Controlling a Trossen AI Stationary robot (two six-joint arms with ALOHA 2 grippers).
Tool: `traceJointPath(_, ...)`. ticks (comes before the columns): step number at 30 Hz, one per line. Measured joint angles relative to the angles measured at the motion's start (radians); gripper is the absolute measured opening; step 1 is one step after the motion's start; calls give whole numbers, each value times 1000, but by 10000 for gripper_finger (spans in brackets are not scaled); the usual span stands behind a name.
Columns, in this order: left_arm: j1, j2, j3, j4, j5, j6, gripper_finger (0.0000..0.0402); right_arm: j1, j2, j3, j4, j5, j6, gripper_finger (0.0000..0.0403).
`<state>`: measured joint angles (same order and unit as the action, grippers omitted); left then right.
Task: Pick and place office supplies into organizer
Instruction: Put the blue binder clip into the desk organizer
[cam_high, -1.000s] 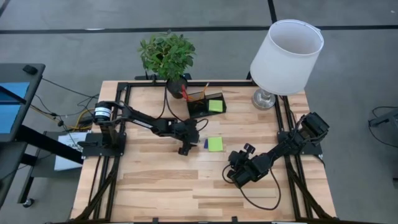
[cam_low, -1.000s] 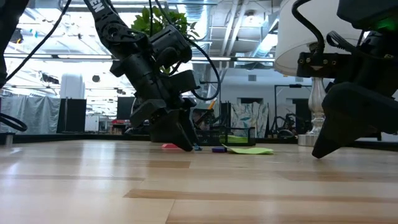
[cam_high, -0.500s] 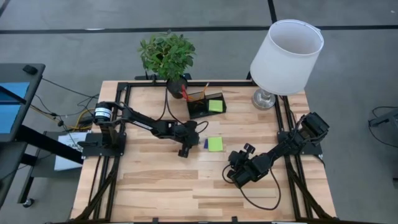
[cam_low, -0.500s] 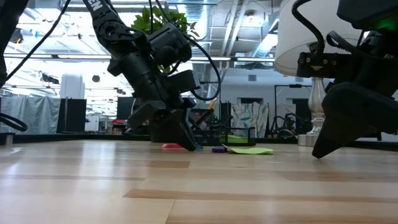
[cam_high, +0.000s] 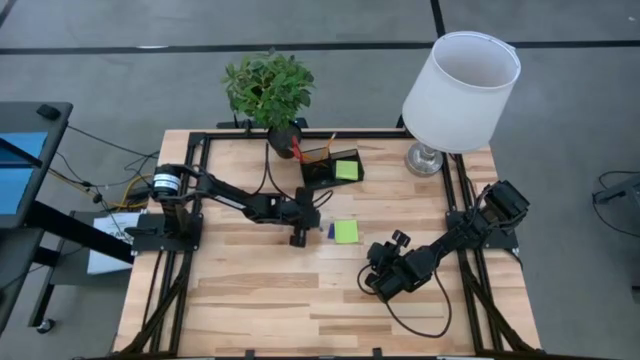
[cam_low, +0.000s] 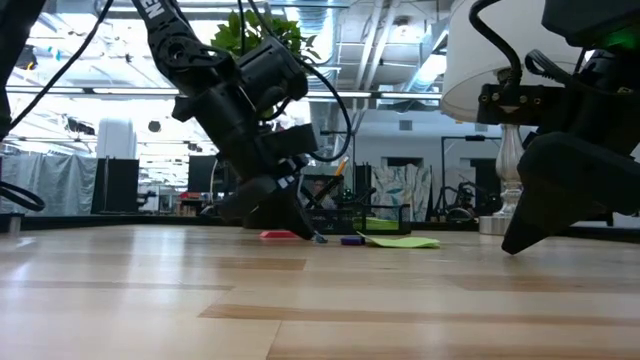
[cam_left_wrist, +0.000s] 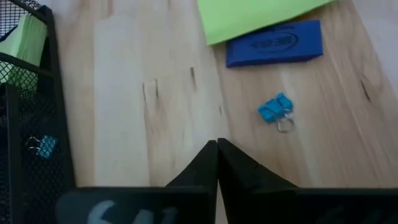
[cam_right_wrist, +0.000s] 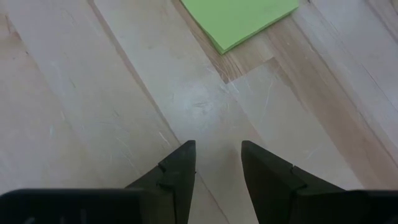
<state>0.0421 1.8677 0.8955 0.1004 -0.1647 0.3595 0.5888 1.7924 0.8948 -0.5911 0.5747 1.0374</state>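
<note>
- Your left gripper (cam_left_wrist: 217, 144) sits low over the table (cam_high: 250, 290), fingertips pressed together with nothing between them.
- Just beyond its tips you have a blue binder clip (cam_left_wrist: 275, 109) on the wood, then a blue eraser (cam_left_wrist: 273, 43) touching the edge of a lime-green sticky-note pad (cam_left_wrist: 249, 14).
- Your organizer (cam_high: 332, 167) stands near the potted plant (cam_high: 268, 88), with a second green pad inside.
- Your right gripper (cam_right_wrist: 217, 163) waits near the table's right side, fingers narrowly apart, empty.

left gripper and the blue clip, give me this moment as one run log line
left gripper: shut, empty, above bare wood | blue binder clip: on table, not gripped | right gripper: open, waiting near loose sticky-note pad
</note>
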Motion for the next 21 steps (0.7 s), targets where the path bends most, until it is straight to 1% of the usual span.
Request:
traceJointPath(6, -15, -6, 0, -23, -11, 23, 0, 0, 0, 0, 0, 0, 0, 127)
traceJointPath(11, -14, -7, 1, -24, 63, 39, 0, 0, 0, 0, 0, 0, 1, 127)
traceJointPath(17, -15, -9, 4, -58, 47, 18, 0, 0, 0, 0, 1, 0, 1, 127)
traceJointPath(21, -15, -10, 4, -67, 47, 22, 18, 0, 0, 0, 1, 0, 1, 127)
